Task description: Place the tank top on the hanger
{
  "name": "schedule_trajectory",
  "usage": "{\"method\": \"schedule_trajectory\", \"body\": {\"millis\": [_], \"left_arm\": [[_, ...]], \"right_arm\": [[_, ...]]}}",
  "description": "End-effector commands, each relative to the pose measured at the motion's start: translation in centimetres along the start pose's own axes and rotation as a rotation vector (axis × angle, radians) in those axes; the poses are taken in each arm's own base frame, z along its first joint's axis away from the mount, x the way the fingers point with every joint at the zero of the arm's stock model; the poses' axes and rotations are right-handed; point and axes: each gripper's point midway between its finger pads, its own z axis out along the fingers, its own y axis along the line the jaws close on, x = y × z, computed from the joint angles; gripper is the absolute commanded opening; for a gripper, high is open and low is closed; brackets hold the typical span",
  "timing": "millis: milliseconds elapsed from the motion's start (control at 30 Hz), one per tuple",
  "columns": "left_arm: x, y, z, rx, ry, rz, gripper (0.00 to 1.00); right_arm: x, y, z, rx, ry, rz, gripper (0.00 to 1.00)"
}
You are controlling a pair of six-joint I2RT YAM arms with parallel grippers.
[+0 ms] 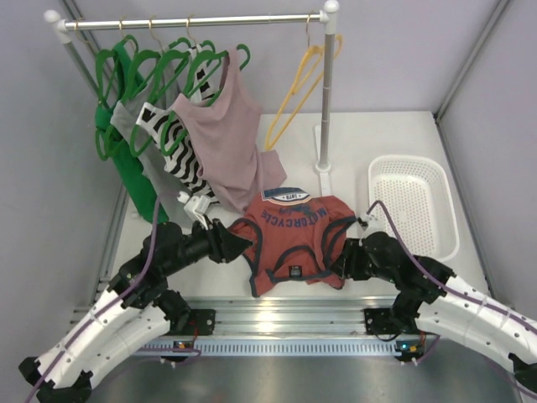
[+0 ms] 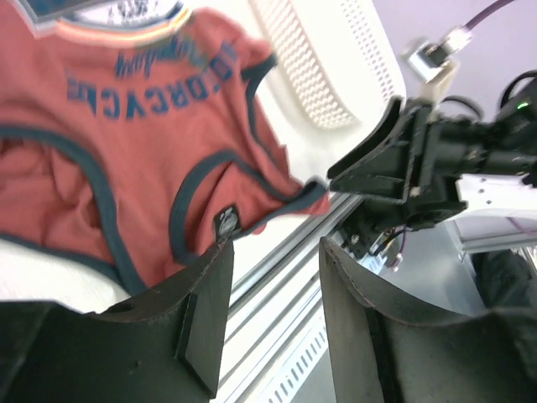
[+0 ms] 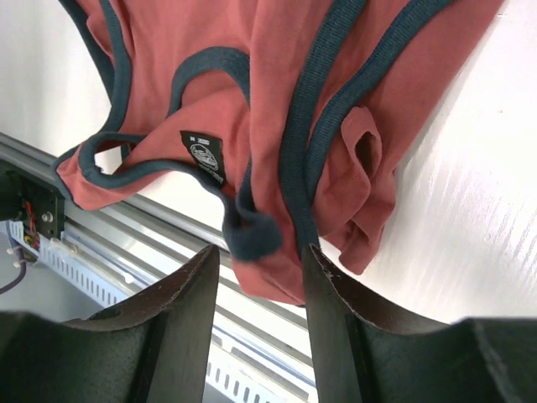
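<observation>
The rust-red tank top (image 1: 294, 239) with navy trim lies crumpled on the white table, logo side up, straps toward the near edge. It also shows in the left wrist view (image 2: 126, 151) and the right wrist view (image 3: 277, 84). My left gripper (image 1: 239, 243) (image 2: 273, 252) is open in the air, well above the top's left side, with nothing between its jaws. My right gripper (image 1: 340, 259) (image 3: 260, 252) is open at the right side, and a fold of hem and navy trim lies between its jaws. The yellow hanger (image 1: 302, 84) hangs empty on the rack's rail, at its right end.
A clothes rack (image 1: 325, 92) at the back holds green hangers (image 1: 159, 67), a dusty-pink tank top (image 1: 226, 143), a striped top (image 1: 180, 155) and a green garment (image 1: 130, 172). A white basket (image 1: 411, 201) stands at the right. An aluminium rail (image 1: 277, 315) runs along the near edge.
</observation>
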Motion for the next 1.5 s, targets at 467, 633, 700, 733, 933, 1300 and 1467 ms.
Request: {"method": "schedule_trajectory", "body": {"millis": [467, 633, 700, 733, 933, 1300, 1467], "left_arm": [[-17.9, -9.7, -1.5, -0.016, -0.340, 0.308, 0.52], [-22.4, -10.6, -0.9, -0.100, -0.407, 0.386, 0.53], [-24.2, -11.3, -0.3, -0.120, -0.425, 0.406, 0.54], [-24.8, -11.6, -0.1, -0.125, -0.432, 0.434, 0.54], [-28.7, -12.9, 2.8, -0.158, -0.451, 0.545, 0.56], [-34.1, -12.2, 10.4, -0.131, -0.406, 0.675, 0.57], [-33.7, -11.6, 13.4, -0.092, -0.345, 0.713, 0.57]], "right_arm": [[2.4, 2.9, 1.9, -0.110, 0.054, 0.029, 0.31], [3.6, 4.3, 1.8, -0.093, 0.067, -0.024, 0.32], [3.5, 4.1, 1.5, -0.072, 0.062, -0.031, 0.34], [3.2, 4.1, 1.3, -0.070, 0.052, -0.030, 0.35], [-0.4, 5.2, -1.2, -0.081, -0.069, -0.006, 0.41], [-4.8, 5.6, -4.0, -0.032, -0.203, -0.039, 0.44], [-5.7, 5.2, -5.0, -0.019, -0.238, -0.042, 0.44]]}}
